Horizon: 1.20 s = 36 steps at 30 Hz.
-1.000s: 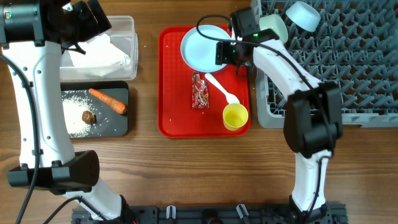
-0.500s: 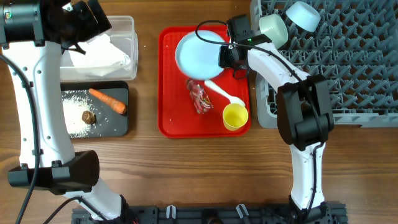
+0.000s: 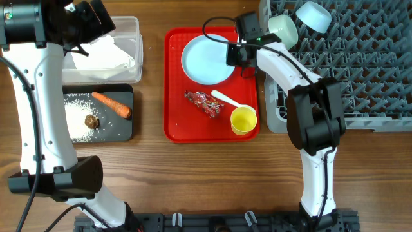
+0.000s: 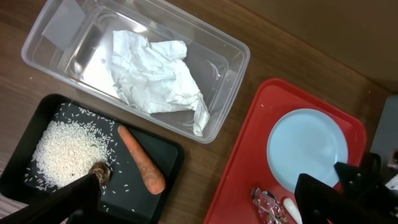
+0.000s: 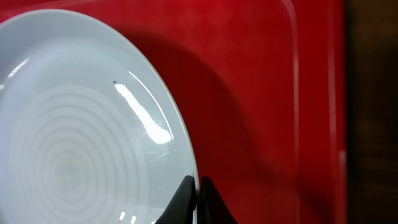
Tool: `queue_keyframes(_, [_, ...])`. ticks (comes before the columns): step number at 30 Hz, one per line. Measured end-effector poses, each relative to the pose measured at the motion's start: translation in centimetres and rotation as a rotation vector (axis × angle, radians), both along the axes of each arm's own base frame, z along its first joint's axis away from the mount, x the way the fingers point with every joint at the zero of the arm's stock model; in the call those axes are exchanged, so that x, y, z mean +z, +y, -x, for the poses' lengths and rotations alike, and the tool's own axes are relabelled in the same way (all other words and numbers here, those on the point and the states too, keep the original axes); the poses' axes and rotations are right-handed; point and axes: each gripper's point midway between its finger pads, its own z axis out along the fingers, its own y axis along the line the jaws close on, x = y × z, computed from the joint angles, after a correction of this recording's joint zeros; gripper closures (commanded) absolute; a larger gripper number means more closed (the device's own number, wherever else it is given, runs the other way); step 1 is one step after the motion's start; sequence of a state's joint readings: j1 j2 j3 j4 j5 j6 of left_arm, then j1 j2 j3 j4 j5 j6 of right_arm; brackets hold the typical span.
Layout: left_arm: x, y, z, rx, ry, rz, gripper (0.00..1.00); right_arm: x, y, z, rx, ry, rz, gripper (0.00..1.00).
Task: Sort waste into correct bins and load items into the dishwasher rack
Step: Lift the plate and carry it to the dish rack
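The round pale-blue plate (image 3: 205, 60) lies on the red tray (image 3: 174, 84), and my right gripper (image 3: 234, 54) is shut on its right rim. In the right wrist view the fingertips (image 5: 199, 186) pinch the plate's (image 5: 74, 143) edge over the red tray (image 5: 267, 93). A red snack wrapper (image 3: 204, 104), a white spoon (image 3: 228, 100) and a yellow cup (image 3: 243, 120) sit in front of the plate. Two pale bowls (image 3: 283, 29) (image 3: 313, 16) stand in the grey rack (image 3: 360, 64). My left gripper (image 4: 199, 198) hangs open, high above the bins.
The clear tub (image 3: 136, 33) holds a crumpled white napkin (image 3: 103, 55). The black tray (image 3: 116, 129) holds a carrot (image 3: 111, 104), a brown lump (image 3: 92, 120) and rice grains (image 3: 77, 113). Bare wood runs along the table's front.
My right gripper has closed on the plate's rim and dragged the plate slightly left and forward. The wrapper and spoon were pushed and turned. The left arm is unchanged.
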<state>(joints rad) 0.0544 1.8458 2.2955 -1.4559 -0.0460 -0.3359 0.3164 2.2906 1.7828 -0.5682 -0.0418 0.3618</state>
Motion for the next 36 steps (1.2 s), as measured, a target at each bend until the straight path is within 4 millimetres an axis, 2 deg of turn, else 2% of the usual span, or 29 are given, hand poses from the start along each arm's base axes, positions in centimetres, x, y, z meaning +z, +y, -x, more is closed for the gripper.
queue_keyframes(3, [0.0,0.0,0.0,0.0,0.0,0.0,0.0,2.9,-0.5,-0.7,0.012,-0.063,0.008,0.96])
queue_keyframes(7, [0.0,0.0,0.0,0.0,0.0,0.0,0.0,11.0,-2.2,-1.5,-0.012,-0.235,0.052,0.96])
queue_keyframes(9, [0.0,0.0,0.0,0.0,0.0,0.0,0.0,16.1,-3.9,-1.5,-0.064,-0.343,0.107,0.96])
queue_keyframes(12, [0.0,0.0,0.0,0.0,0.0,0.0,0.0,24.5,-7.3,-0.6,-0.156,-0.518,0.227,0.96])
queue_keyframes(14, [0.0,0.0,0.0,0.0,0.0,0.0,0.0,28.6,-10.0,0.4,-0.217,-0.602,0.327,0.96])
queue_keyframes(17, [0.0,0.0,0.0,0.0,0.0,0.0,0.0,32.7,-14.7,1.6,-0.293,-0.666,0.54,0.96])
queue_keyframes(20, [0.0,0.0,0.0,0.0,0.0,0.0,0.0,33.3,-19.0,2.4,-0.283,-0.607,0.766,0.96])
queue_keyframes(24, [0.0,0.0,0.0,0.0,0.0,0.0,0.0,32.4,-24.2,3.6,-0.23,-0.454,0.984,0.96])
queue_keyframes(29, [0.0,0.0,0.0,0.0,0.0,0.0,0.0,32.0,-29.3,4.9,-0.251,-0.342,1.085,0.96])
queue_keyframes(33, [0.0,0.0,0.0,0.0,0.0,0.0,0.0,30.9,-33.2,6.0,-0.259,-0.255,1.123,0.96])
queue_keyframes(36, [0.0,0.0,0.0,0.0,0.0,0.0,0.0,29.7,-35.1,6.3,-0.218,-0.21,1.126,0.96])
